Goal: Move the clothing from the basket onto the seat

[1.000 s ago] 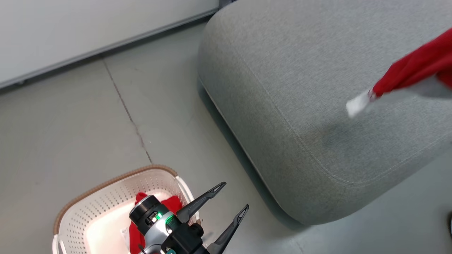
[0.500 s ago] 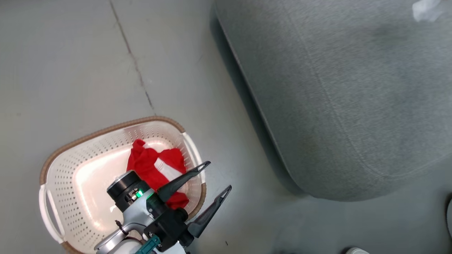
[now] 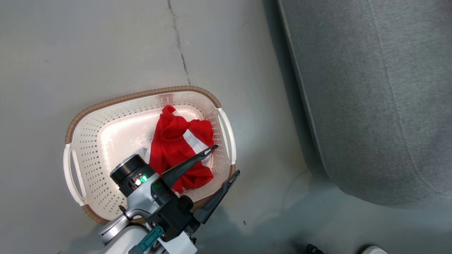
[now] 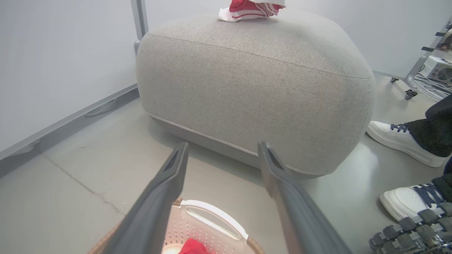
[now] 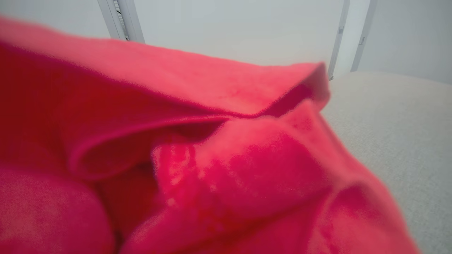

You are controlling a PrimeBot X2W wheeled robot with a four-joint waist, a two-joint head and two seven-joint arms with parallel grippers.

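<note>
The cream basket [image 3: 141, 94] with a brown rim stands on the floor, and a crumpled red and white piece of clothing [image 3: 176, 141] lies in its right half. My left gripper [image 3: 226, 159] hangs open over the basket's right end, holding nothing. To the right lies the grey seat [image 3: 370, 88]. In the left wrist view the left gripper [image 4: 223, 144] points at the seat [image 4: 247, 77], and more red and white clothing [image 4: 247, 8] is at the seat's top. Red clothing [image 5: 176, 158] bunches right against the right wrist camera above the seat [image 5: 395, 141], hiding the shut right fingers.
A person's white shoes [image 4: 399, 137] stand on the floor right of the seat; one shoe tip [image 3: 370, 249] shows at the head view's bottom edge. A wheeled metal stand [image 4: 409, 94] is behind them. A white wall runs behind the seat.
The head camera has swung down and left, so the whole basket shows and the red garment over the seat has left the picture. The left gripper stays open over the basket.
</note>
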